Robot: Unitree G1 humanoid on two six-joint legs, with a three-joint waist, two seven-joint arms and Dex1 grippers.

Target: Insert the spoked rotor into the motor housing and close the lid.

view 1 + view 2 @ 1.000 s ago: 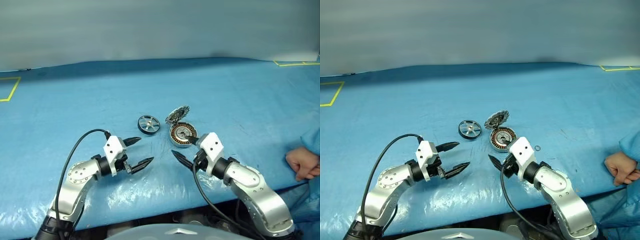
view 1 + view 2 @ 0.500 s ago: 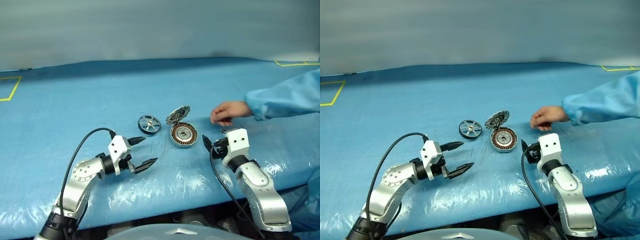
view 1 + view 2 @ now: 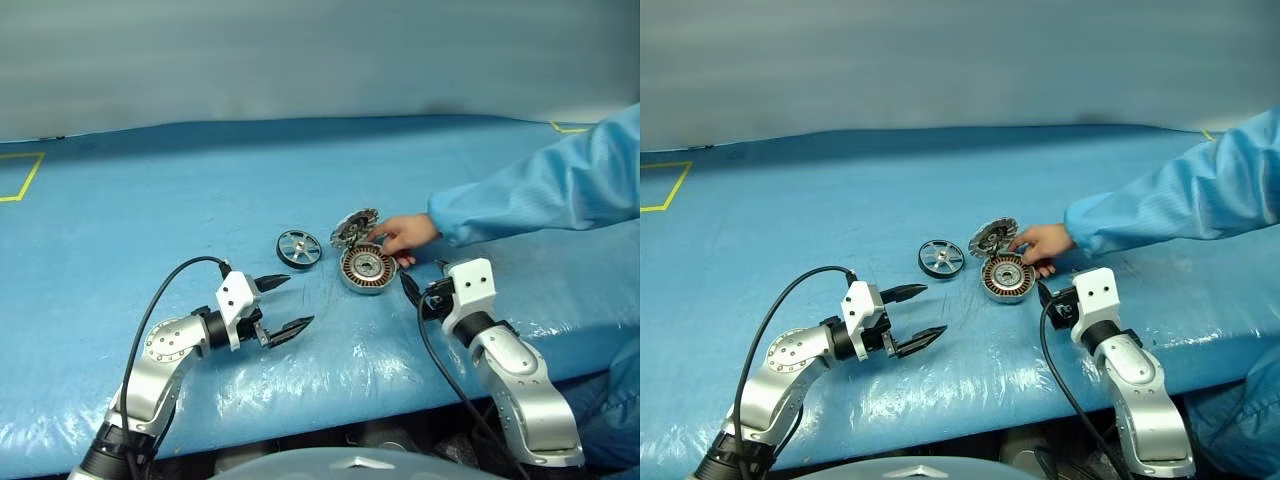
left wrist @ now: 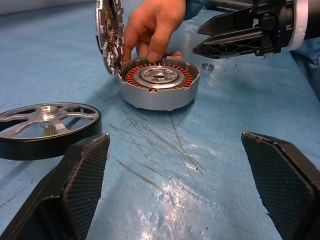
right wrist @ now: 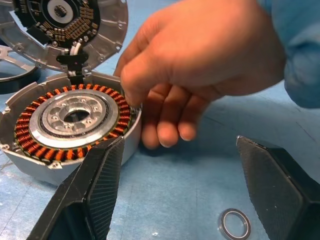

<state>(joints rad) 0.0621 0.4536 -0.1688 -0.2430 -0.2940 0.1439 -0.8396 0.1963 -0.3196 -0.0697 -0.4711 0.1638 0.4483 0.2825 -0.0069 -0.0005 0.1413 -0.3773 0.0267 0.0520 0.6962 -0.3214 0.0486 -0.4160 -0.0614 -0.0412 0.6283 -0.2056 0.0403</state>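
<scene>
We observed the motor housing (image 3: 367, 270) resting open on the blue-covered tabletop (image 3: 150, 190), roughly midway between the side edges and closer to the near edge than to the far edge, with its copper windings and silver centre exposed. The lid (image 3: 354, 227) stood tilted up at the housing's far rim, touching it, with its dark inner face turned toward the housing. The spoked rotor (image 3: 298, 249) lay flat on the tabletop just beside the housing, on its left, apart from it. A person's hand (image 3: 403, 236), in a light blue sleeve (image 3: 540, 195) reaching in from the right edge, rested its fingertips on the housing's right rim, next to the lid. The left gripper (image 3: 283, 305) hovered near the front edge, short of the rotor, with its fingers spread wide and nothing between them. The right gripper (image 5: 175, 192) stood released beside the housing's right side, its fingers apart and empty, pointing toward the hand and the housing. A small metal ring (image 5: 236, 224) lay on the tabletop between the right gripper's fingers, clear of the housing.
</scene>
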